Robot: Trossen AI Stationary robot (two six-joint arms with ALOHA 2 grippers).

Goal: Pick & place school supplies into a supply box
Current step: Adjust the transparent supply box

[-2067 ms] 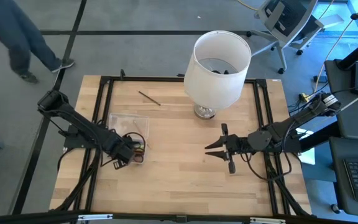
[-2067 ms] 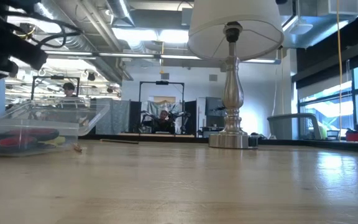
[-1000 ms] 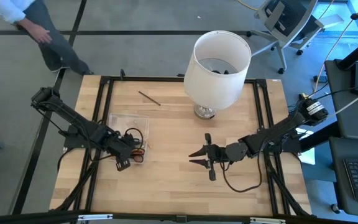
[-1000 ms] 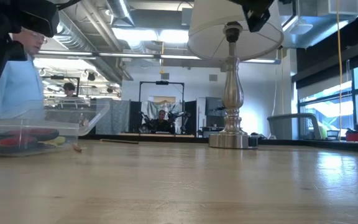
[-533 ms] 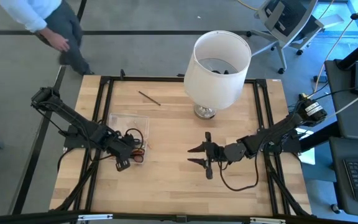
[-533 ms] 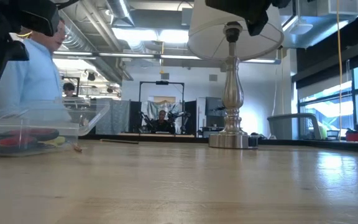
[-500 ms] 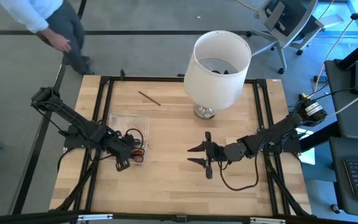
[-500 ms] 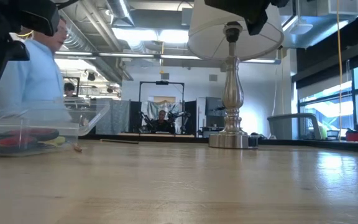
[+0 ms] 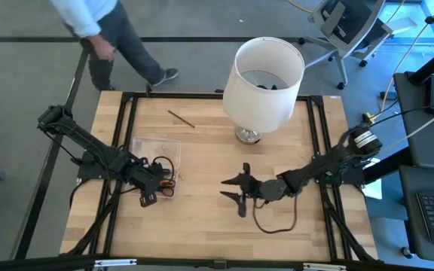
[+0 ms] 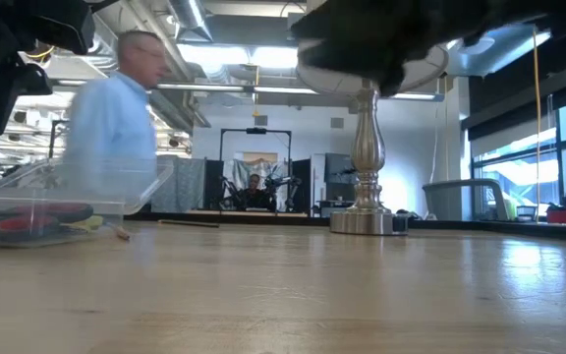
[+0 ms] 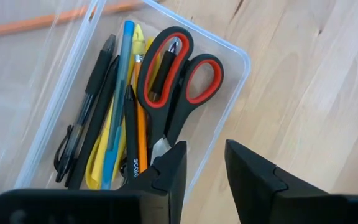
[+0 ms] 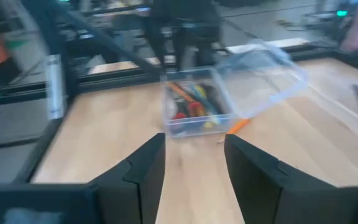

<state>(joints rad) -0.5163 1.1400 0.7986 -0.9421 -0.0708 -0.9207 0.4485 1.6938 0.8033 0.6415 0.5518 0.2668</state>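
The clear supply box lies on the table's left half with its lid swung open. In it are red-handled scissors and several pens and pencils. An orange pencil rests flat on the table beside the box. A dark pencil lies near the far edge. My left gripper hovers open over the box's near end and holds nothing. My right gripper is open above mid-table, its fingers pointing at the box.
A big white lamp stands on the table's far right part, its metal base on the wood. A person walks past beyond the far left edge. Bare wood lies between the two grippers.
My right gripper has reached down and toward the table's left, closer to the supply box, and stayed open. The person has walked to the right along the far edge. My left arm has risen and shifted a little, and the box has kept still.
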